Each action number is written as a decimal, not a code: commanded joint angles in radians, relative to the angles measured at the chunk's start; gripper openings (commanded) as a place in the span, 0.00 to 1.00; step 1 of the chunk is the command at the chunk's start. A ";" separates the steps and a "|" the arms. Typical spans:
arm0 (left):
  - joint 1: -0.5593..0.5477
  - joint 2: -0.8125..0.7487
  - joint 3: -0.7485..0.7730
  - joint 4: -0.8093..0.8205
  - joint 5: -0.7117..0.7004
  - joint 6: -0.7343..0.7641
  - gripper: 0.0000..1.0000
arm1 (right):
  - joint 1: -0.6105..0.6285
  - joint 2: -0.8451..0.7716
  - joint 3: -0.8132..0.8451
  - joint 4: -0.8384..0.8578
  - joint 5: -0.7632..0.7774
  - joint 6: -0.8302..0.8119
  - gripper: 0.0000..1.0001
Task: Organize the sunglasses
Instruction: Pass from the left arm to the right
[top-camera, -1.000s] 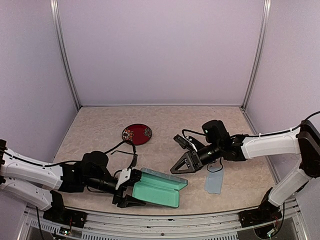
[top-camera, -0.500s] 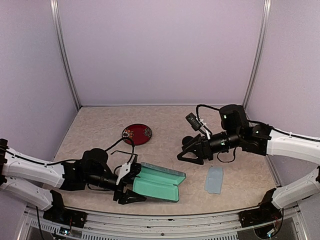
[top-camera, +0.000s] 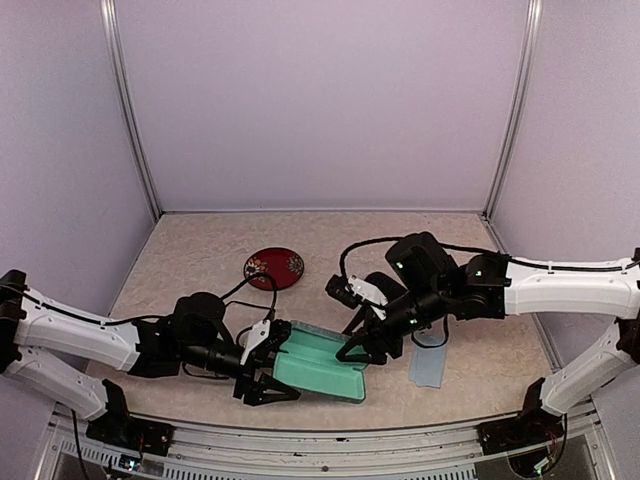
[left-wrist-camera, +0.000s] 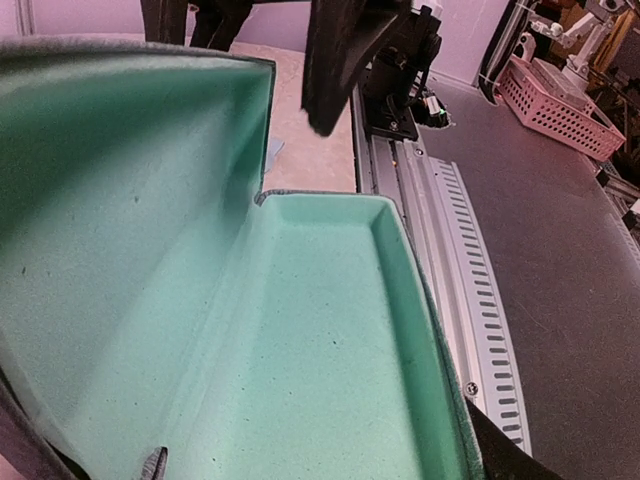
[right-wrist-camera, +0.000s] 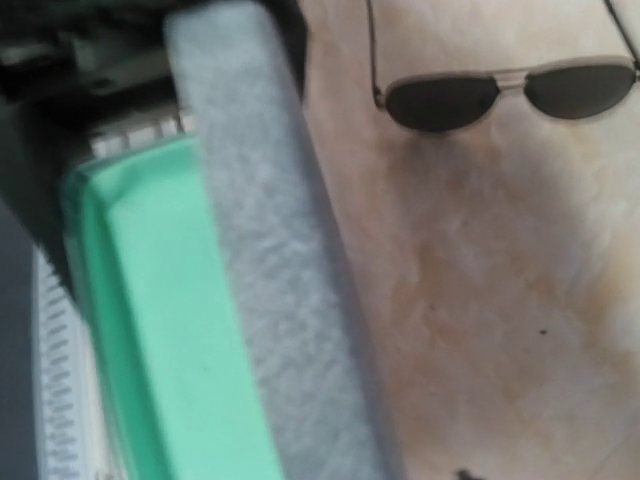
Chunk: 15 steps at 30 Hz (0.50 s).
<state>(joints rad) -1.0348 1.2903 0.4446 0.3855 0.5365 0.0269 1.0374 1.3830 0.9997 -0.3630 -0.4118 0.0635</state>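
left gripper (top-camera: 270, 365) clamps one end of the open green-lined case (top-camera: 325, 372) to steady it for loading; right gripper (top-camera: 355, 348) at its lid, finger state unclear; thin-framed sunglasses (right-wrist-camera: 500, 95) not yet inside.

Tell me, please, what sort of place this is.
Probably a robotics lab booth: wall panels on metal posts enclose the tabletop, with left arm and right arm mounted at its near edge.
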 joint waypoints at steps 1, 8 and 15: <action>-0.003 0.008 0.034 0.064 0.029 -0.010 0.00 | 0.030 0.053 0.042 -0.055 0.053 -0.062 0.46; -0.004 0.023 0.034 0.062 0.029 -0.002 0.00 | 0.047 0.083 0.064 -0.068 0.084 -0.083 0.11; -0.004 0.050 0.033 0.070 0.022 -0.010 0.12 | 0.047 0.077 0.070 -0.088 0.139 -0.089 0.00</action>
<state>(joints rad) -1.0393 1.3239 0.4461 0.3820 0.5991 0.0097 1.0782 1.4578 1.0370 -0.4301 -0.3309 -0.0689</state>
